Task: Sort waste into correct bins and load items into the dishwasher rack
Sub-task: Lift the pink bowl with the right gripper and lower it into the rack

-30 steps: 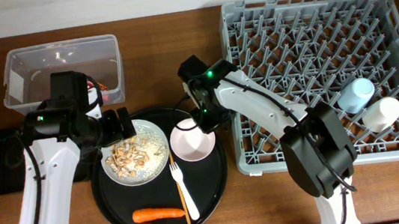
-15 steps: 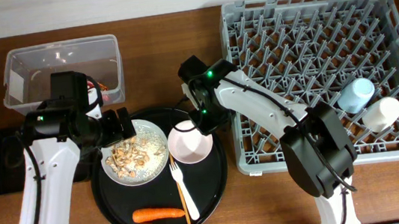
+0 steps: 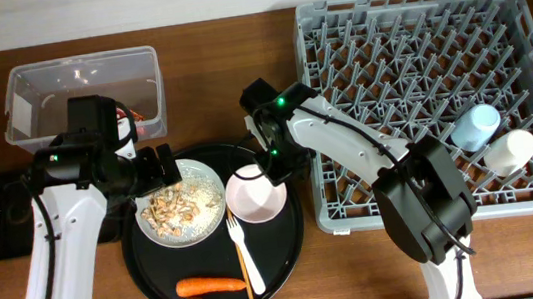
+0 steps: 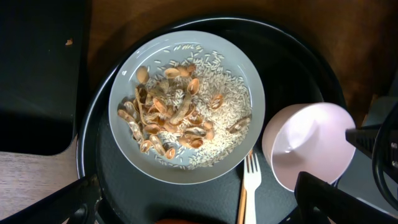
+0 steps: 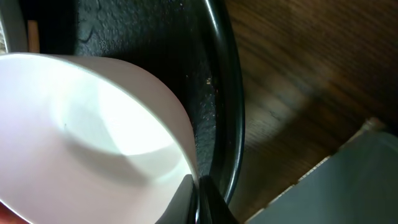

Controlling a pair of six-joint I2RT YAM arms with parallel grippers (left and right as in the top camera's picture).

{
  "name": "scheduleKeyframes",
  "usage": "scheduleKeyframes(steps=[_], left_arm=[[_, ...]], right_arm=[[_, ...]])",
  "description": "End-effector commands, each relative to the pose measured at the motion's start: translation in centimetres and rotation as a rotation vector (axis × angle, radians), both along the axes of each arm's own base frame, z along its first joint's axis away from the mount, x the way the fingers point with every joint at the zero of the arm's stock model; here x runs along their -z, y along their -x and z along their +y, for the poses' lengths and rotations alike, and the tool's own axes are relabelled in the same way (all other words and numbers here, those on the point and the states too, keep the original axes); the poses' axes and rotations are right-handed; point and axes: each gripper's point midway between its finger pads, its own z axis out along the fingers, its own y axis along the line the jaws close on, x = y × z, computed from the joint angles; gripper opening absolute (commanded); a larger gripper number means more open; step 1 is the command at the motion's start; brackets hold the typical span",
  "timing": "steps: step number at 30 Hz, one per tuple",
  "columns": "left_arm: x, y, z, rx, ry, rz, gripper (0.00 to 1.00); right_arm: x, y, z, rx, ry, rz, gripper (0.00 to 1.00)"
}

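Right claw [image 3: 271,169] has just pinched shut on the rim of the cream bowl [image 3: 257,199], readying it for the dishwasher rack [image 3: 388,65]; left claw [image 3: 160,168] hangs wide above the plate [image 4: 140,158].

Overhead camera looks straight down on the whole table [image 3: 207,66], left wrist camera looks down close over the plate [image 4: 256,93], right wrist camera sits right up against the bowl [image 5: 93,124], bowl seen in all three.

Dark brown wooden table [image 3: 351,271], visible grain; pale wall [image 3: 129,4] strip along far edge.
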Motion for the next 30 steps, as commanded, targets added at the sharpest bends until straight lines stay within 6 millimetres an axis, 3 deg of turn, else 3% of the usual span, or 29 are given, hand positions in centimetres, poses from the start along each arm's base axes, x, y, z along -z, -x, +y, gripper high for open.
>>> scheduleKeyframes(steps=[1,6,8,12,16,20,26,30], left_arm=[[0.4,0.2,0.3,-0.017,-0.005,0.016,0.99],[0.4,0.2,0.3,-0.017,-0.005,0.016,0.99],[0.4,0.2,0.3,-0.017,-0.005,0.016,0.99],[0.4,0.2,0.3,-0.017,-0.005,0.016,0.99],[0.4,0.2,0.3,-0.017,-0.005,0.016,0.99],[0.4,0.2,0.3,-0.017,-0.005,0.016,0.99],[0.4,0.2,0.3,-0.016,-0.005,0.016,0.99],[0.4,0.2,0.3,-0.016,-0.005,0.016,0.99]], right_arm=[[-3.2,-1.3,-0.5,0.015,0.005,-0.066,0.04],[-12.6,-3.6,-2.7,0.053,0.026,-0.314,0.04],[-16.2,-4.6,-5.0,0.108,0.061,-0.438,0.04],[-20.9,-6.9,-13.1,0.313,0.292,-0.659,0.04],[-25.2,-7.8,-23.9,0.650,0.679,-0.864,0.04],[-26.3,-7.6,-30.1,0.906,0.876,-0.952,0.04],[-26.3,-8.2,-34.3,0.930,1.141,-0.982,0.04],[-24.4,-8.7,-35.8,0.930,1.188,-0.927,0.04]])
